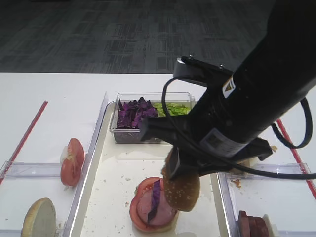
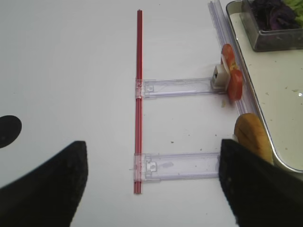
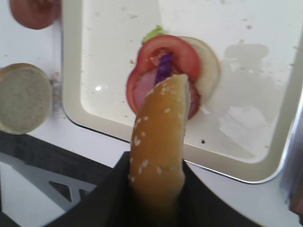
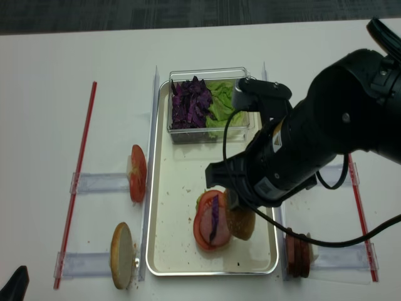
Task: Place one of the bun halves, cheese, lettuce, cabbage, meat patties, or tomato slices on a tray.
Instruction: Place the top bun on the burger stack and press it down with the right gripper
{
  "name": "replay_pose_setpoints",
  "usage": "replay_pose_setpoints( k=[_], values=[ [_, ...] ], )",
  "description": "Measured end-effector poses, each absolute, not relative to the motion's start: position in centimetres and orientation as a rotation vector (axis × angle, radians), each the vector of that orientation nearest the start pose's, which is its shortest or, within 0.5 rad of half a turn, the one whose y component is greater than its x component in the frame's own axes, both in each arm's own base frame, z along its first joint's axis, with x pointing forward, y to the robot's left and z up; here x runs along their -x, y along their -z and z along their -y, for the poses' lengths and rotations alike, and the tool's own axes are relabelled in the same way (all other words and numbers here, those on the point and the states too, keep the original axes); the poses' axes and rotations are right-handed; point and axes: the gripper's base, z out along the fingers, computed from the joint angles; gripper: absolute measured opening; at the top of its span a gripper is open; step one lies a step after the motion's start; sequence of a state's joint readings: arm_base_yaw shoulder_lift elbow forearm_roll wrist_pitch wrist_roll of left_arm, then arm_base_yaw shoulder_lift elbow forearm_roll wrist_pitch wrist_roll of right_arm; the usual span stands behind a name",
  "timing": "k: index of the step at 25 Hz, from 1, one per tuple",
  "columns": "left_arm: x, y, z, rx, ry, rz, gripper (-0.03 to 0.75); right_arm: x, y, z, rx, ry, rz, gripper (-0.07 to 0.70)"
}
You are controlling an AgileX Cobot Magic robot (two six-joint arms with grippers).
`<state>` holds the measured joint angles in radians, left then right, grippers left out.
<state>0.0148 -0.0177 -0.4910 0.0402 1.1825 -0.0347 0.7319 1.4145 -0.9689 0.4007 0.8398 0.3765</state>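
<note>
Currently right gripper (image 3: 156, 198) pinches the sesame bun top (image 3: 158, 146) on edge, hanging over the tray (image 1: 111, 197), at 3 o'clock of the stacked tomato slice (image 1: 148, 190), probably to cap it. Left gripper (image 2: 151, 184) spread wide, idle.

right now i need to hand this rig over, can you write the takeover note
Right gripper: shut on the seeded bun top, held on edge just above the stack on the tray.
Left gripper: open, holding nothing, over the bare table left of the tray.
Stack so far: a pale bun half at the bottom, lettuce, tomato slice, meat, a strip of purple cabbage.
Spares: tomato slices and a bun half on the left holders, meat patties on the right, cabbage and lettuce in the clear box.
Left to do: lower the bun top and release.
</note>
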Motion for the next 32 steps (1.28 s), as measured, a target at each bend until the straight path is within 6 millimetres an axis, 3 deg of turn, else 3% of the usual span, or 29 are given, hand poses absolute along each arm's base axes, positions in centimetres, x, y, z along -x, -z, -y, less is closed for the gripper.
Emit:
replay_pose_setpoints(
  k=[5, 14, 26, 32],
  values=[
    [1.2, -26.5, -0.3, 0.058, -0.037, -2.156, 0.526, -18.4, -26.2, -20.9, 0.243, -0.88, -2.85, 0.208],
    [1.2, -26.5, -0.3, 0.058, -0.037, -2.156, 0.526, -17.2, -23.4, -21.2, 0.248, -1.124, -2.747, 0.208],
    [1.2, -26.5, -0.3, 0.058, -0.037, -2.156, 0.526, -18.0, -22.0, -22.2, 0.261, -1.211, -2.678, 0.207],
    [1.2, -26.5, -0.3, 0.058, -0.037, -2.156, 0.526, -19.5, -22.0, -21.0, 0.192, -1.258, -2.656, 0.207]
  ],
)
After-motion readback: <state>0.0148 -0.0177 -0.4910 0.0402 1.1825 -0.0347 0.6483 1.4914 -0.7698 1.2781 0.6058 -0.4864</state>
